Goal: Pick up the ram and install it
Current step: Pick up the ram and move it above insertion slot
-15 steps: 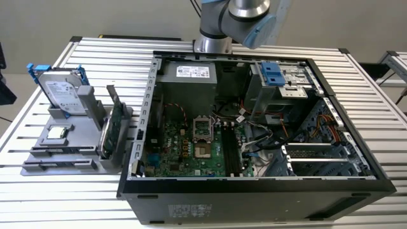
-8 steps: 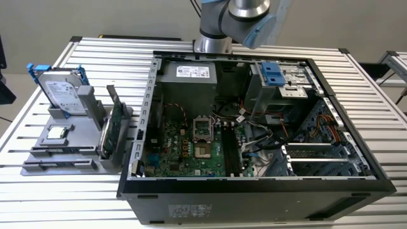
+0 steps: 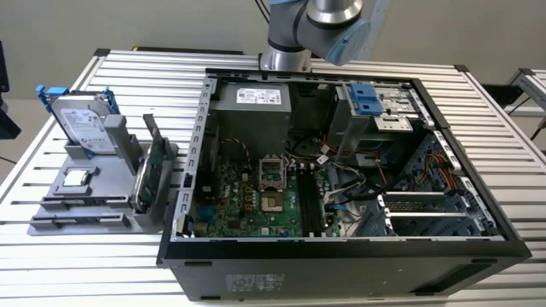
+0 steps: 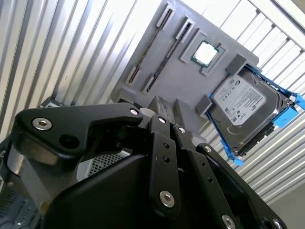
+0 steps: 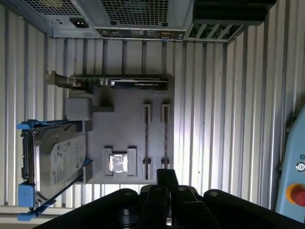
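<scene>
Gripper (image 5: 167,177) is closed up with nothing in it. It hangs well above the gray fixture (image 5: 124,124), which sits on the worktop (image 3: 119,70) to the exterior view's left of the open PC case (image 3: 341,268).

Ram (image 5: 165,138) is not picked yet. It stands on edge in its end clips on the fixture. A second stick (image 5: 147,138) runs parallel just beside it, on the CPU (image 5: 118,163) side.

Key relation: in the first wrist view the ram's long axis points straight at the gripper tip and runs from there toward the expansion card (image 5: 119,83). My read is that the gripper is roughly in line with the ram and about over its middle, but well apart in height.

Edge-on, the ram is a thin dark line, long and narrow; I can't tell its colour. Hard drive (image 5: 55,157) sits beyond the CPU, clear of the ram.
</scene>
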